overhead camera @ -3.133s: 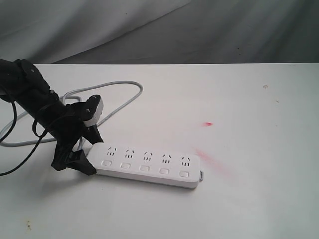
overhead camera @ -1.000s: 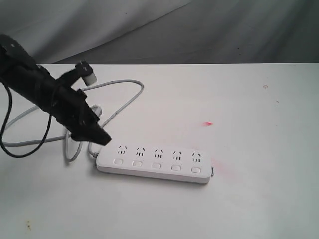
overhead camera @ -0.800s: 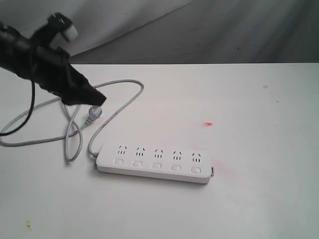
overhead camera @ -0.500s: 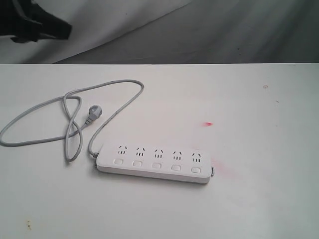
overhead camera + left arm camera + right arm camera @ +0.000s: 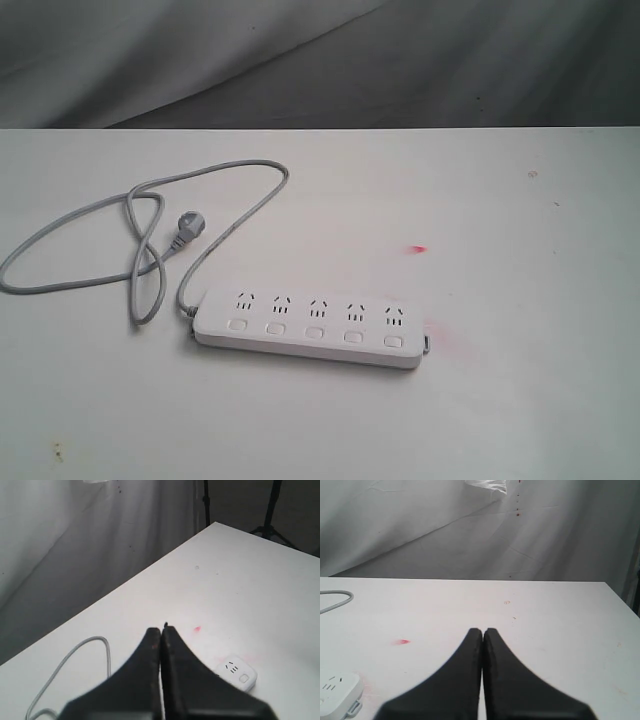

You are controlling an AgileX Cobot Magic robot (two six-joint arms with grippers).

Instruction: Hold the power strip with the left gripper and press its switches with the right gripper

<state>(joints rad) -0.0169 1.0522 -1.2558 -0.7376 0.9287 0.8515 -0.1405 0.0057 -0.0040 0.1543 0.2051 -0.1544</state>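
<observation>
Pressing its two black fingers flat against each other, the left gripper (image 5: 161,628) is clenched with nothing between the tips and hangs in the air above the white table (image 5: 260,580). Beyond it, one end of the power strip (image 5: 238,671) shows on the tabletop, well apart from the fingers. The right gripper (image 5: 483,630) is clenched the same way, empty, its fingers meeting along a thin seam, with one corner of the strip lying some way off.

Seen from the exterior camera, the strip lies flat on the table, low in the frame and a little left of centre, its length running almost level and dipping slightly toward the right. Five sockets line it, and the switches (image 5: 313,333) sit in a row just below, one under each socket. Its grey cord (image 5: 255,164) leaves the left end, arcs up toward the upper left and loops back on itself, the plug (image 5: 183,229) resting on the table among the loops. A small red mark (image 5: 418,249) sits right of centre.
</observation>
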